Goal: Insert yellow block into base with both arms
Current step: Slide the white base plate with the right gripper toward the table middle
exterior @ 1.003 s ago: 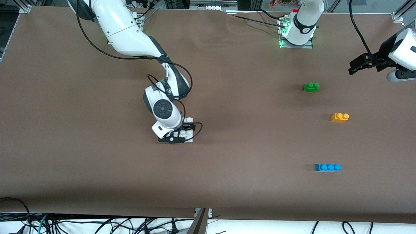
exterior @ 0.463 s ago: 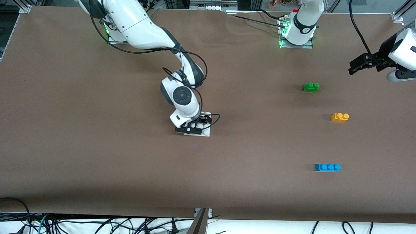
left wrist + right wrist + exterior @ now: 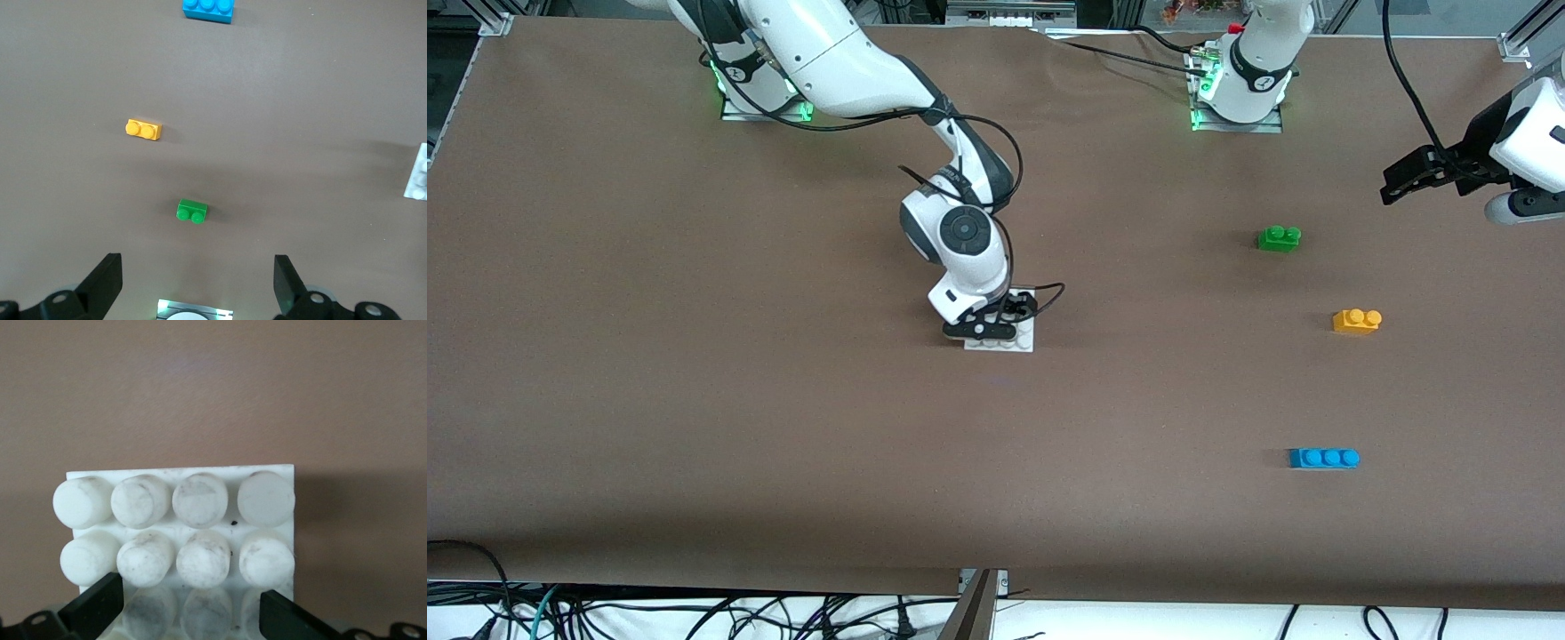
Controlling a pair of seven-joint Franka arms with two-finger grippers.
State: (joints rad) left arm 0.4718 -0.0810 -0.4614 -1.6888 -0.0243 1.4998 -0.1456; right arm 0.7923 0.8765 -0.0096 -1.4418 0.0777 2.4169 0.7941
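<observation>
Here, the right gripper (image 3: 989, 327) is moving the flat white square plastic base (image 3: 1014, 342), its jaws open at the plate's edge, low over the middle of the brown matte table (image 3: 694, 400). In the right wrist view the base (image 3: 180, 520) is showing rounded, scuffed studs in neat rows, some half hidden between the black jaws.

The small yellow-orange plastic block (image 3: 1357, 320), with 2 round studs on top, is lying well apart from the base, toward the left arm's end of the table, near that edge. Its long axis is running along the table's length, studs upright. A green 2-stud brick (image 3: 1280, 238) is sitting farther from the front camera, and a longer blue 3-stud brick (image 3: 1324, 458) nearer to it.

The left gripper (image 3: 1409, 178) is hovering with jaws spread wide and empty, over the table near the left arm's end. It is clearly the closer gripper to the yellow block (image 3: 144, 129), so picking it up looks like its job; the smooth, hard brick should be pinched across its short sides.
</observation>
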